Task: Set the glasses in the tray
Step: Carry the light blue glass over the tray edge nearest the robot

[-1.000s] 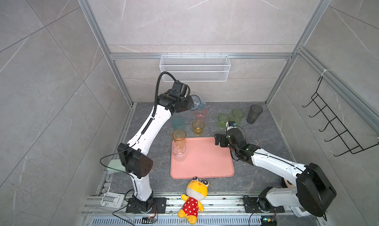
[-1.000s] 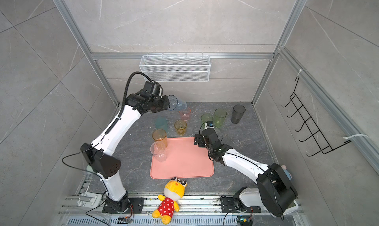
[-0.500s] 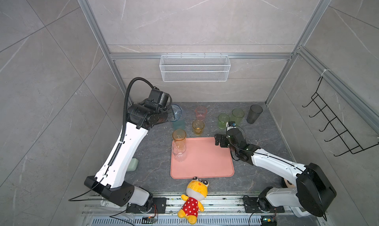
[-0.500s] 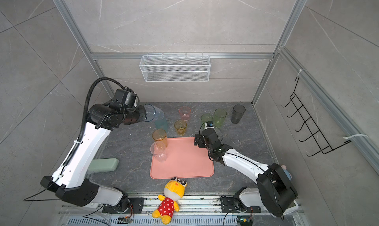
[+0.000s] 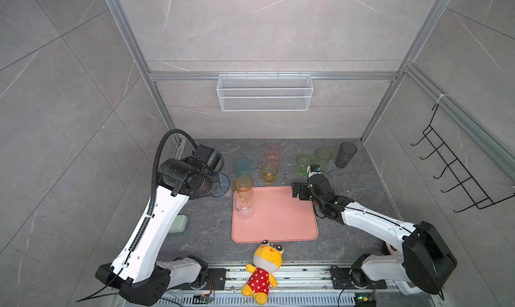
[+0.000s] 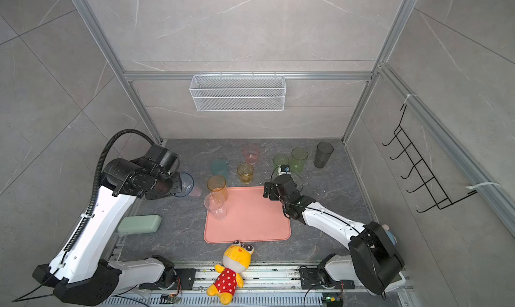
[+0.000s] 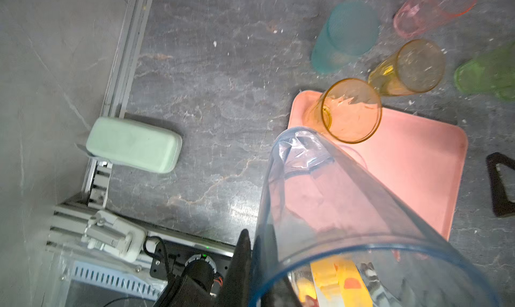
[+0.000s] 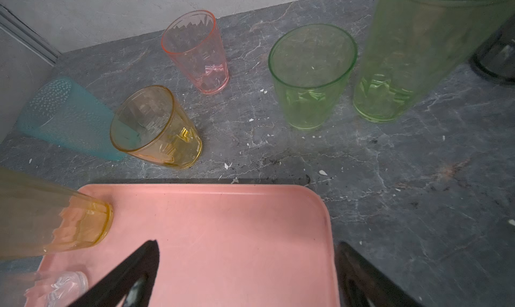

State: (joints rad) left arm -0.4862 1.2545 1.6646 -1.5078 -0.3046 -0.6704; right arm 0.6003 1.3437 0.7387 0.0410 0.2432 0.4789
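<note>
My left gripper [image 7: 255, 249] is shut on the wall of a blue glass [image 5: 222, 184], held tilted above the floor just left of the pink tray [image 5: 278, 222]. A tall amber glass [image 5: 243, 184] and a clear glass [image 5: 243, 206] stand on the tray's left side. Behind the tray stand the teal [image 5: 242, 166], yellow [image 5: 269, 173], pink [image 5: 273, 153], short green [image 5: 303, 164], tall green [image 5: 323, 157] and smoky grey [image 5: 345, 154] glasses. My right gripper [image 8: 246, 245] hangs open and empty over the tray's far right corner.
A mint green case [image 5: 178, 224] lies on the floor left of the tray. A plush toy [image 5: 263, 272] lies at the front edge. A white wire basket [image 5: 264, 92] hangs on the back wall and a black hook rack [image 5: 451, 174] on the right wall.
My left arm has swung from the back, above the glasses, to the left and forward, carrying the blue glass. The right arm has not moved.
</note>
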